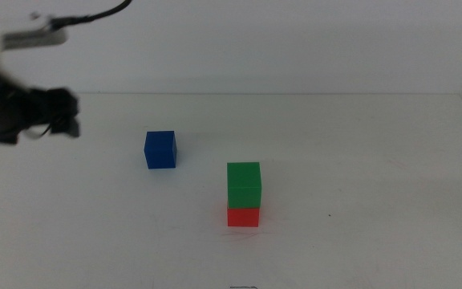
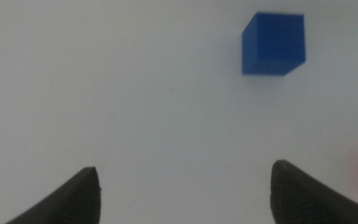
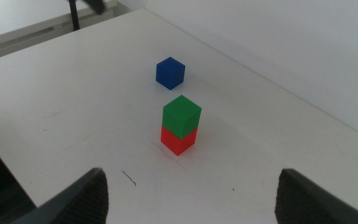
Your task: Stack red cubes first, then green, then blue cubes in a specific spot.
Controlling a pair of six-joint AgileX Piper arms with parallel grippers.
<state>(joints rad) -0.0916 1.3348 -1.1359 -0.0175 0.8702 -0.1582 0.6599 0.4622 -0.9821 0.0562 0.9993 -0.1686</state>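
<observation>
— Red, matte, small: plain red cube (image 1: 243, 217) low in the middle view, just right of centre, on the white tabletop (image 1: 375, 177). Carrying a matte green cube (image 1: 244, 185) of the same size, squarely on top, edges roughly aligned.

— And further back?

— Up and left of that stack, standing apart on bare table: small deep blue cube (image 1: 160, 150), untouched. Still to go on top, judging by the order.

— Grippers?

— Left gripper (image 1: 54, 114) at the far left edge of the middle view, blurred, off the table surface and clear of the blue cube; jaws spread wide, empty, as seen in its wrist view. Right gripper (image 3: 191, 199) out of the middle view, likewise gaping and holding nothing, looking across at all three cubes.

— Handling?

— Probably light and rigid, faces flat and not slick. Best pinched across two opposite side faces, about mid-height, jaws square to them. Lowered gently, or the stack may get nudged.
</observation>
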